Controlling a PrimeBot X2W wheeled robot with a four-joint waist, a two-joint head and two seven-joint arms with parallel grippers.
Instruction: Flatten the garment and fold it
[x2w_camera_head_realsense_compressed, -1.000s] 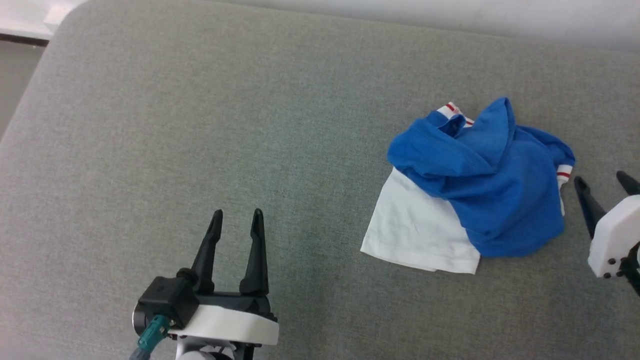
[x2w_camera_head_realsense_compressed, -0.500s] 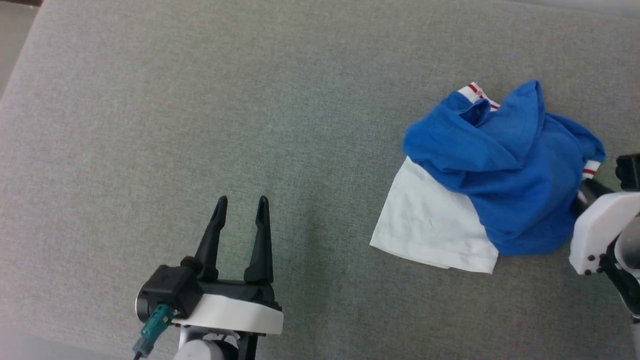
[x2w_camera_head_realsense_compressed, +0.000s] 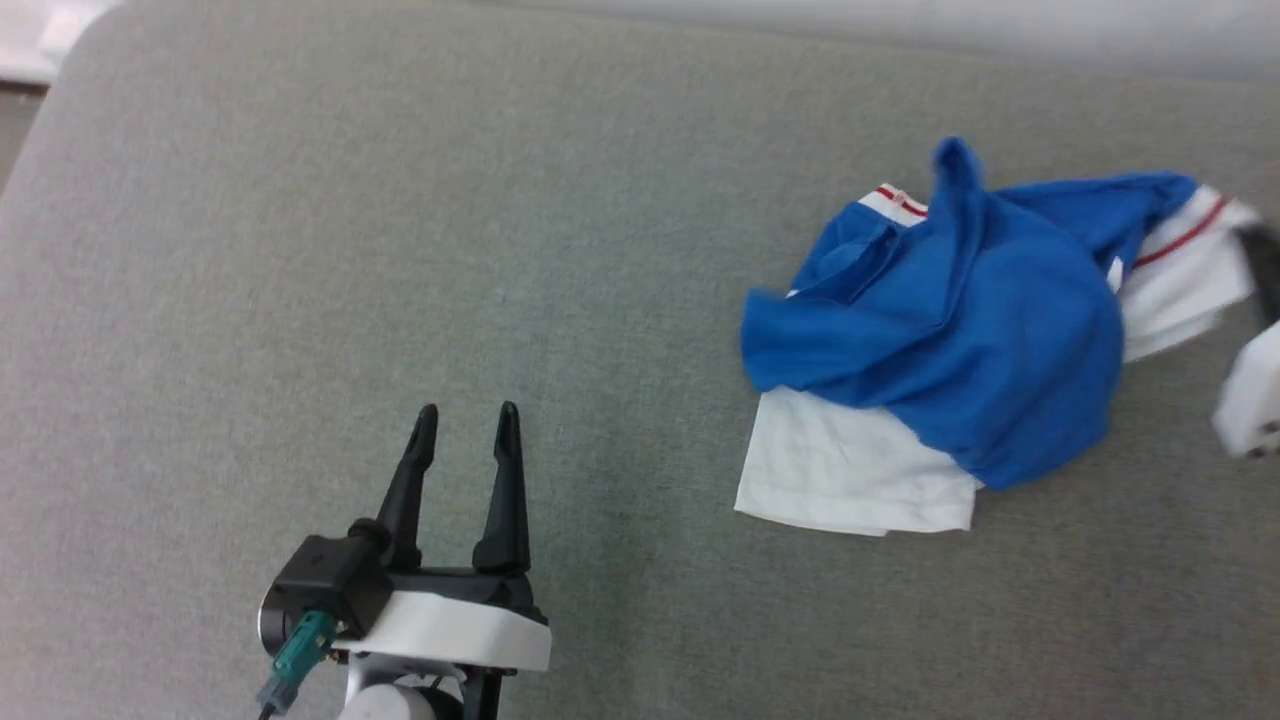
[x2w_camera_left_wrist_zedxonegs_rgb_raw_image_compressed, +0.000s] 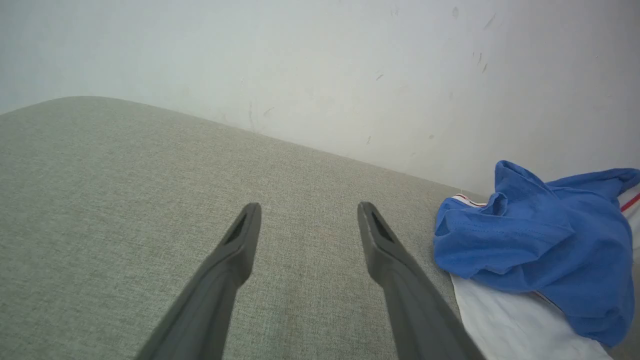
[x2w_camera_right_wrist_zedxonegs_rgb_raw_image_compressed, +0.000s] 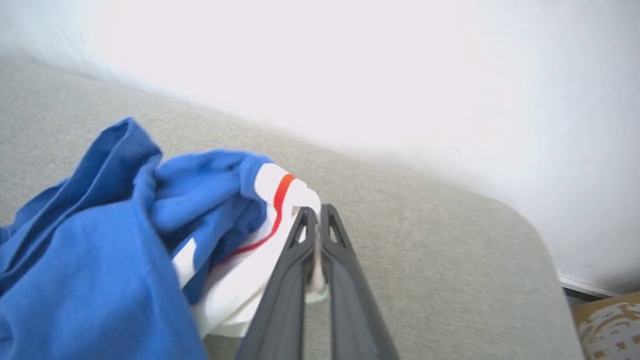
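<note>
We read no text, label, brand or number here. The shirt (x2w_camera_head_realsense_compressed: 950, 330) shows us only red stripe trim, no lettering. The box (x2w_camera_right_wrist_zedxonegs_rgb_raw_image_compressed: 607, 325) carries a pale print, too blurred for us to read.

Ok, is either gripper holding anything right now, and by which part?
The right gripper is shut on the garment, pinching its white sleeve at the red-striped edge. The left gripper is open and holds nothing.
</note>
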